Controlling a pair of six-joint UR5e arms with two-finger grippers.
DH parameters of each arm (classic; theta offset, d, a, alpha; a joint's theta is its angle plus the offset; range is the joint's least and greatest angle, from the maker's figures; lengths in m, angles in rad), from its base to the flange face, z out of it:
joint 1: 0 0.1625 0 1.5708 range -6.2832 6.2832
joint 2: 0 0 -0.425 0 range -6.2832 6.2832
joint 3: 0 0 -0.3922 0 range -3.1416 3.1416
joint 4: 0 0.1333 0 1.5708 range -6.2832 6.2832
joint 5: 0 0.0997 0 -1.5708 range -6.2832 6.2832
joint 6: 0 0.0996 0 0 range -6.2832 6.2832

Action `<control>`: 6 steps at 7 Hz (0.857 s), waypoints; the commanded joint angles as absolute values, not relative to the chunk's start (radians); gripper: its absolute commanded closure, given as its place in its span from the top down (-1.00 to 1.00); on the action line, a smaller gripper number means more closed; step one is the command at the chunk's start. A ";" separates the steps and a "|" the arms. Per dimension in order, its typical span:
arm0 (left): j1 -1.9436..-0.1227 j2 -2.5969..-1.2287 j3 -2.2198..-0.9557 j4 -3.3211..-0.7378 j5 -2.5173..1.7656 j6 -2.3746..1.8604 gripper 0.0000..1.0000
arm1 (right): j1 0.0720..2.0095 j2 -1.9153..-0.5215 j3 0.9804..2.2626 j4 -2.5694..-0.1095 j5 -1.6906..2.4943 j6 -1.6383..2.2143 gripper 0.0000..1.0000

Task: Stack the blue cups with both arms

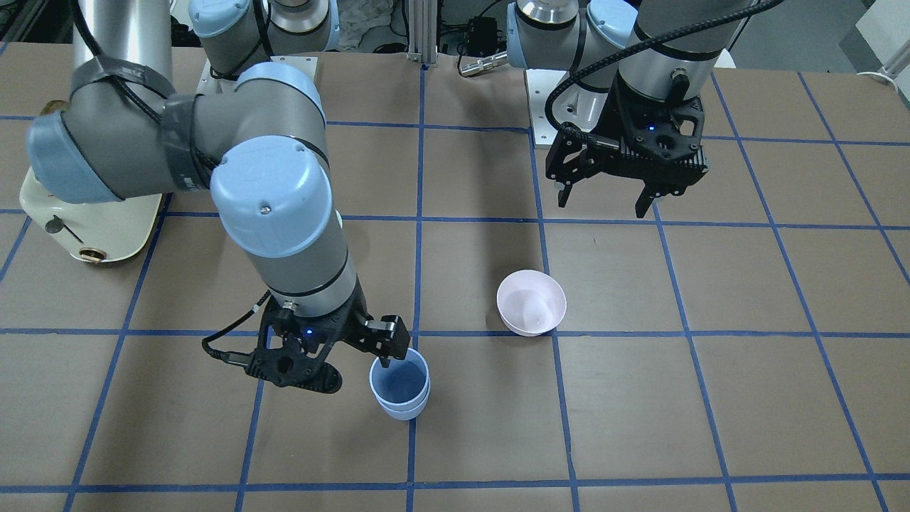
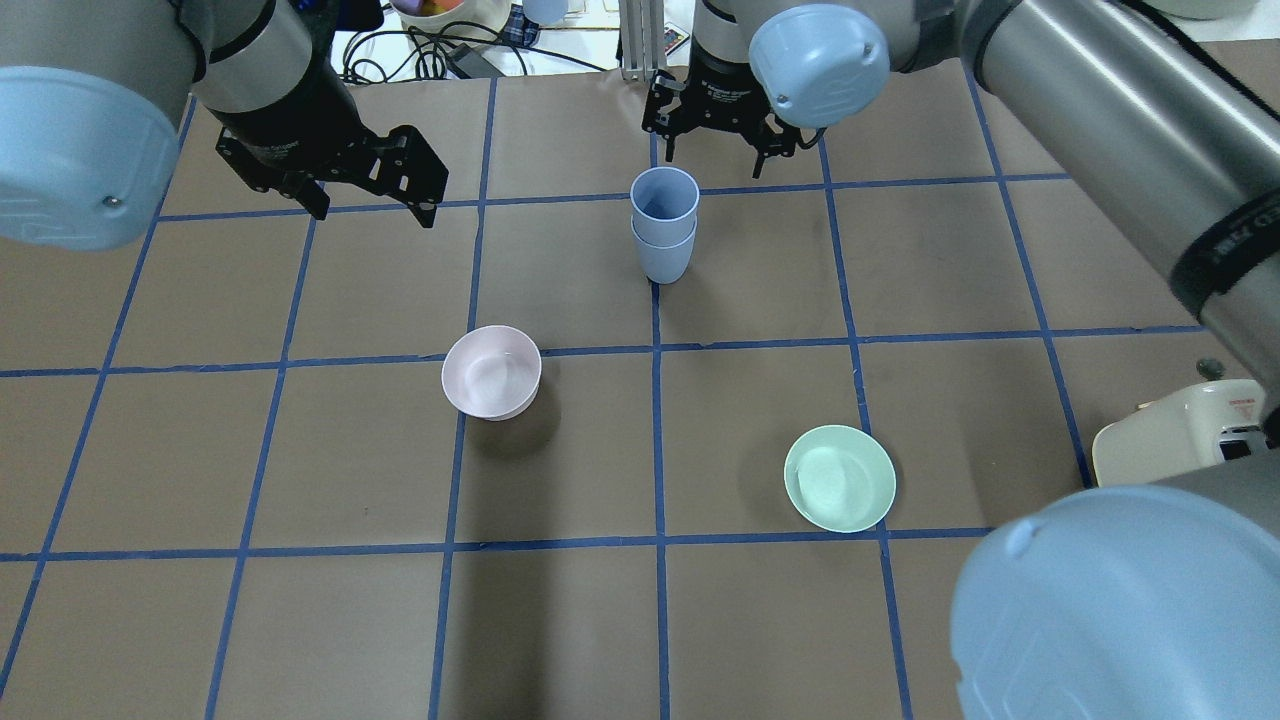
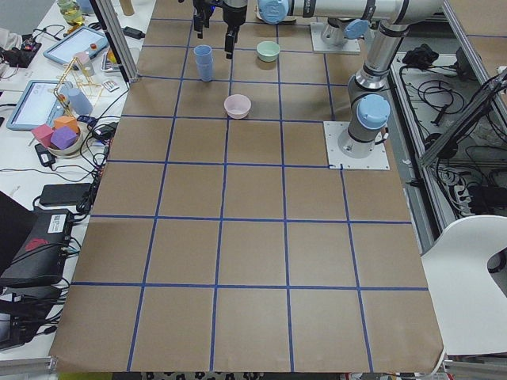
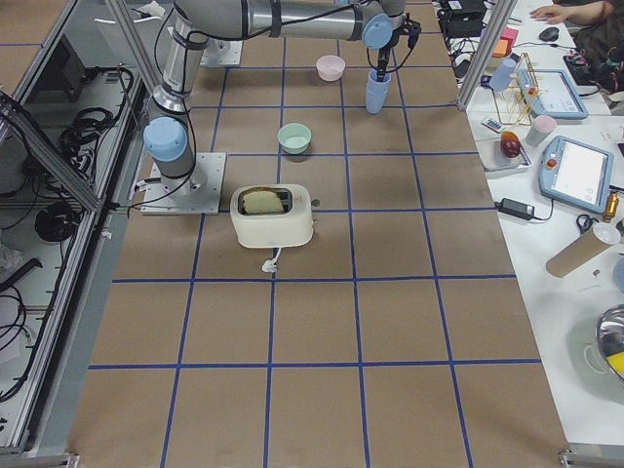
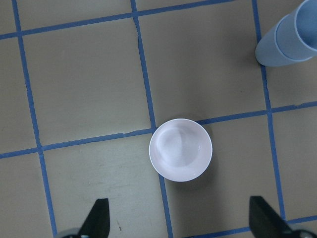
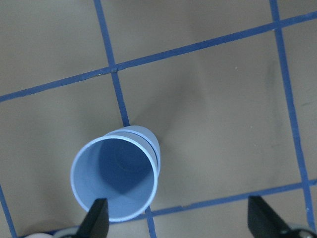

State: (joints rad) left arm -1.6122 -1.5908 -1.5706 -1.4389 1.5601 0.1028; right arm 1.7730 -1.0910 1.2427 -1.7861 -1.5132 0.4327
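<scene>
The two blue cups (image 2: 664,235) stand nested, one inside the other, periwinkle with pale rims, upright on a blue tape line (image 2: 657,420). The right gripper (image 2: 716,162) hovers just above them, fingers spread and empty; the left gripper (image 2: 375,212) hangs wide open, well apart

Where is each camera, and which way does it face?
Overhead: behind the robot, looking forward and down; left gripper, right gripper, blue cups.
Front-facing: across the table, facing the robot; grippers mirrored.
Exterior left: table's end, looking along it; grippers far.
Exterior right: opposite end; toaster nearer, grippers far.
Left wrist: down on the pink bowl; fingertips show.
Right wrist: into the cups; fingertips show.
Shared: all show the cups.
</scene>
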 commanded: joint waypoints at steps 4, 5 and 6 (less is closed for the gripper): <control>-1.612 -1.591 -1.569 -1.440 1.560 0.103 1.00 | 1.512 -1.340 1.293 -1.418 -1.571 -0.104 1.00; -1.612 -1.591 -1.569 -1.442 1.560 0.103 1.00 | 1.479 -1.395 1.340 -1.417 -1.589 -0.097 1.00; -1.612 -1.591 -1.571 -1.442 1.560 0.103 1.00 | 1.479 -1.451 1.408 -1.423 -1.595 -0.092 1.00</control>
State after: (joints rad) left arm -1.6120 -1.5907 -1.5698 -1.4413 1.5600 0.1028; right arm 1.4966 -1.3875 1.3427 -1.4252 -1.5819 -0.0843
